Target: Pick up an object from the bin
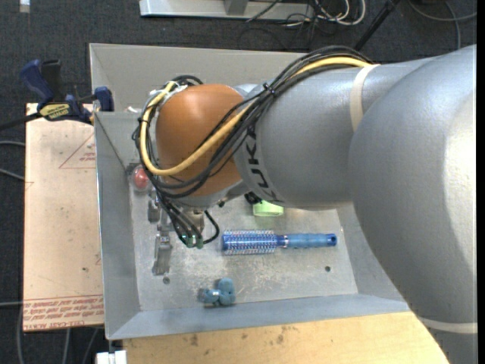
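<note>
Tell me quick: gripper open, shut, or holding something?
Gripper: cannot be told. It sits low in the left part of the bin, left of the blue hairbrush.

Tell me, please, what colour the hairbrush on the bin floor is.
Blue, handle and bristled head alike; the hairbrush shows best in the camera view.

The tool (162,252) hangs near the bin's (114,226) left wall. A blue hairbrush (276,241) lies mid-floor, and a small blue-grey piece (217,293) lies by the front wall.
</note>
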Robot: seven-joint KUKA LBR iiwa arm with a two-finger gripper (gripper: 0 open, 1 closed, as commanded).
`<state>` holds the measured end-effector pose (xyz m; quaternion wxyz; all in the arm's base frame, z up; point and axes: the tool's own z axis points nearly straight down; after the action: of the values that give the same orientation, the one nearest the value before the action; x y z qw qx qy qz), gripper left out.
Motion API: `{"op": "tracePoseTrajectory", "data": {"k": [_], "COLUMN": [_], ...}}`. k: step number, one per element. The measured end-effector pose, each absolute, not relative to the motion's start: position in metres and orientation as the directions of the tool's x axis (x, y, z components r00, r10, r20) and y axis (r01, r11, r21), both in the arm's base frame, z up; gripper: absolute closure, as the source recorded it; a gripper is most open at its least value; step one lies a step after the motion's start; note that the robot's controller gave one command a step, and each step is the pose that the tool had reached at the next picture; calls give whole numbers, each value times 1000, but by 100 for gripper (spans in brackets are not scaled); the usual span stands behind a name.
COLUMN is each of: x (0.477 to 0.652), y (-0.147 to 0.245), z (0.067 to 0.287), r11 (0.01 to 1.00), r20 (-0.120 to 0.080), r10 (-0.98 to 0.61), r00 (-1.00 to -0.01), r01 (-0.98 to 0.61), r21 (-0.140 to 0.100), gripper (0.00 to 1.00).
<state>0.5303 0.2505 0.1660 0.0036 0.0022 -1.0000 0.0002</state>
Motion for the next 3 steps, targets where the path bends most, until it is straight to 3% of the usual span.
{"op": "tracePoseTrajectory", "data": {"k": [1, 2, 3], "x": [544, 510, 510], "y": [160, 53, 58], "z": [65, 88, 87], "r11": [998, 995, 994], "r20": [6, 1, 1], "r10": [62, -102, -107], "r00": [-998, -995, -994], "r01": [62, -102, -107], "r21": [-4, -3, 1], "gripper": [0, 0, 100]}}
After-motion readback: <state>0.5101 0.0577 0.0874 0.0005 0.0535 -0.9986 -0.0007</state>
